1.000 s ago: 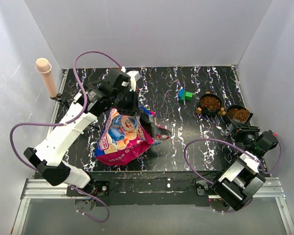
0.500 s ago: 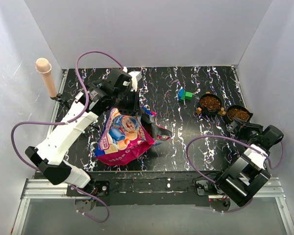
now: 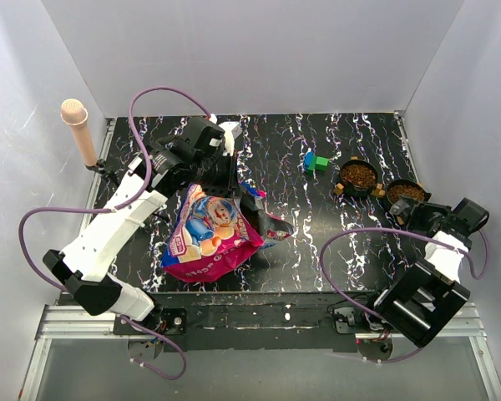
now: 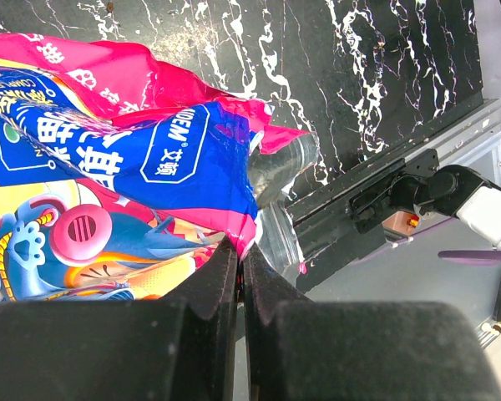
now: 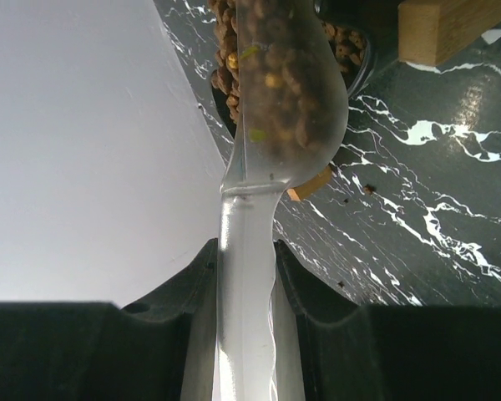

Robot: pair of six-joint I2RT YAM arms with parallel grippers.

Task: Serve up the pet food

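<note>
The glossy magenta-pink pet food bag point(image 3: 207, 236) with a blue panel lies at the mat's left front, its open top pointing right. My left gripper point(image 3: 234, 190) is shut on the bag's top edge; in the left wrist view my jaws point(image 4: 240, 251) pinch the pink edge of the bag point(image 4: 142, 159). My right gripper point(image 3: 419, 214) is shut on the handle of a clear plastic scoop point(image 5: 280, 92) loaded with brown kibble, held over the right black bowl point(image 3: 407, 194). That bowl point(image 5: 361, 60) holds kibble. The left black bowl point(image 3: 359, 176) is also filled with kibble.
Small blue-and-green toy blocks point(image 3: 316, 161) lie left of the bowls. A tan post with a pink tip point(image 3: 80, 131) stands at the back left corner. White walls close in three sides; the right wall is close beside my right wrist. A few loose pellets point(image 5: 368, 190) lie on the mat.
My right arm has swung its wrist outward to the right and back, bringing the scoop closer to the right bowl. My left arm and the bag have hardly moved.
</note>
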